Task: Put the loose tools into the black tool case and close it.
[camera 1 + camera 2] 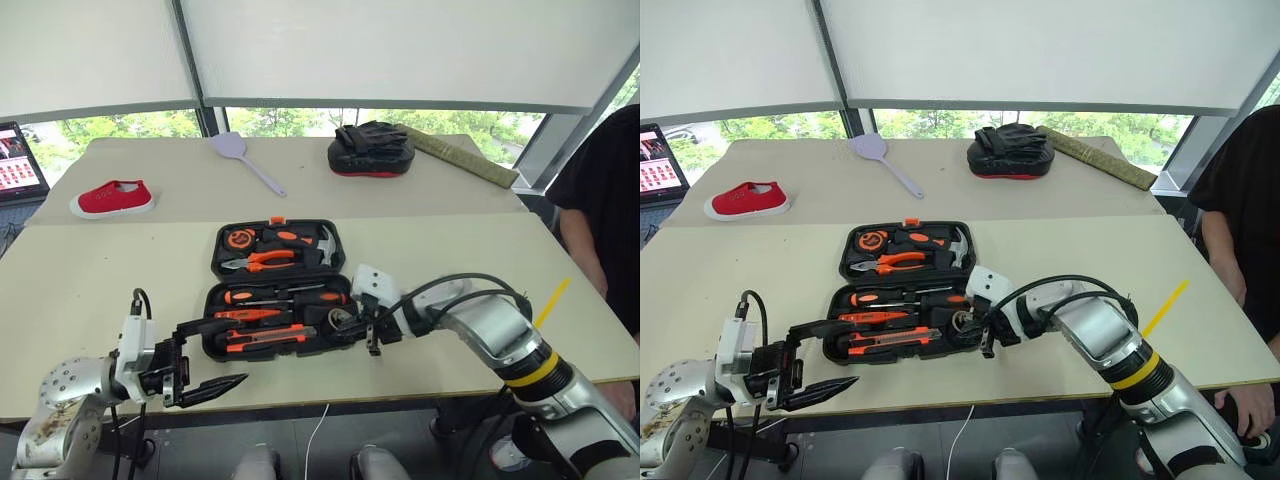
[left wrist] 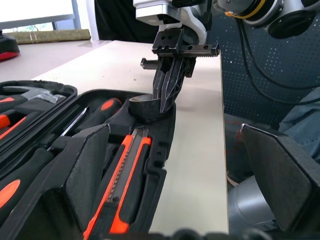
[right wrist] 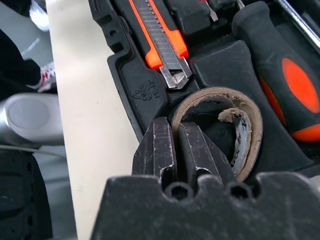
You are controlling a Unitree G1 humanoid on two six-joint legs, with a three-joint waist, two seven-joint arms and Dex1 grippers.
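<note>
- Right gripper (image 3: 181, 150) clamped on wall of small black tape roll (image 3: 240, 117), roll seated in corner of open black tool case (image 1: 222, 262), one finger inside the ring
- Utility knife (image 3: 161, 42) just beyond those jaws
- Left gripper (image 1: 205, 358) spread wide, holding nothing, off the case's near-left corner

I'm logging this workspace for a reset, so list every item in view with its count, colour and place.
tool case: 1, black, open, near table, centre
screwdrivers: 2 orange-black plus a slim orange one below them, front tray
utility knife: 1, orange-black, front edge of tray
tape roll: 1, black, tray's right corner, wall between the right gripper's fingers
pliers: 1, orange handles, lid half
hammer: 1, steel, lid half, right
tape measure: 1, orange-black, lid half, left
spatula: 1, lilac, far table
mitt: 1, black-red, far table
shoe: 1, red, far table, left
laptop: 1, far left edge
person: 1, black top, right
left gripper: open, left of case
right gripper: shut on tape roll
</note>
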